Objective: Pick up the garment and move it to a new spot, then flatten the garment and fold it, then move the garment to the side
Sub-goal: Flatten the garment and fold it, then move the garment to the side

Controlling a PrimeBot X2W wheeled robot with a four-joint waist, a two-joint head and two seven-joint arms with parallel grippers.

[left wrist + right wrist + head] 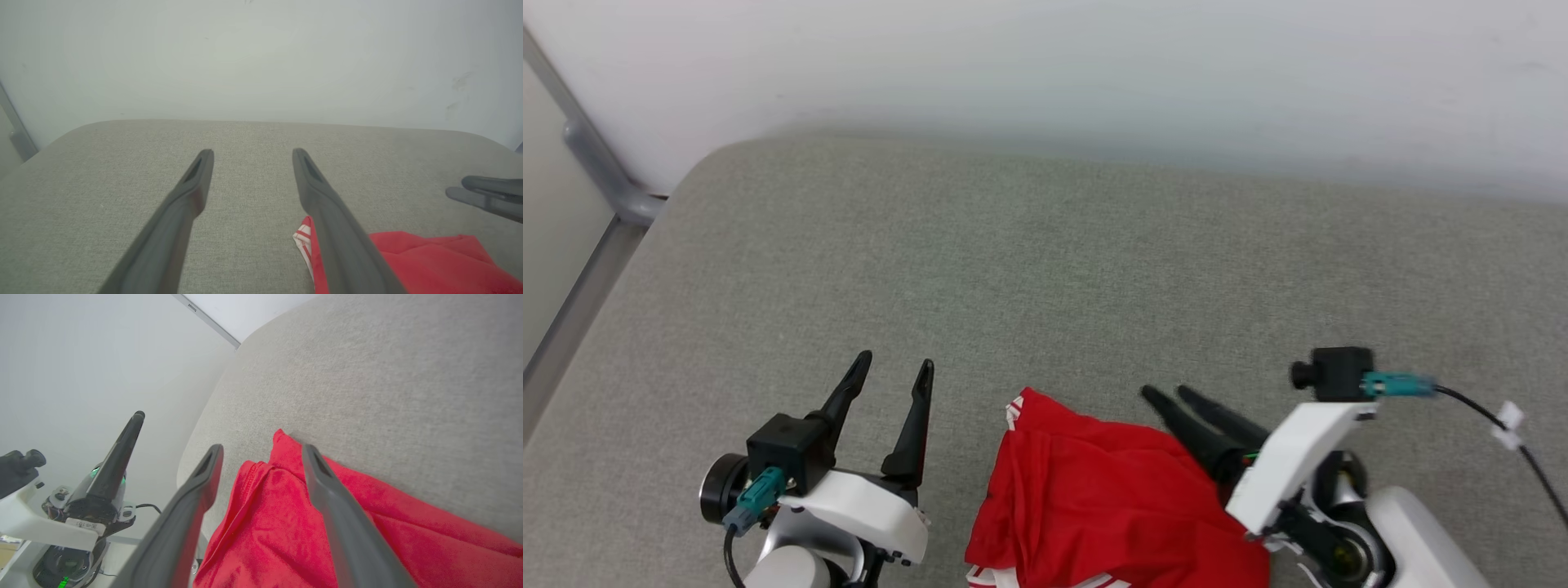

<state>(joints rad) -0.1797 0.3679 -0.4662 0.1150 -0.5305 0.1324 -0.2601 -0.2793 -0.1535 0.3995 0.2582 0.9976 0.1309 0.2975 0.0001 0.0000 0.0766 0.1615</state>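
Note:
The garment (1094,506) is a bright red shirt with white, red-striped trim, lying crumpled at the near edge of the grey cushioned surface (1045,269). My right gripper (1168,396) stands open just above the cloth's right part, fingers spread with nothing between them; in the right wrist view the garment (286,522) lies under its fingers (327,490). My left gripper (894,367) is open to the left of the garment, apart from it. In the left wrist view the garment (429,261) shows at the lower right, with the right gripper's fingertips (482,194) beyond it.
A pale wall (1094,73) rises behind the cushion. A grey metal rail (596,163) runs along the left edge. The cushion's rounded far-left corner (711,163) falls away. A cable (1519,441) trails from the right wrist camera.

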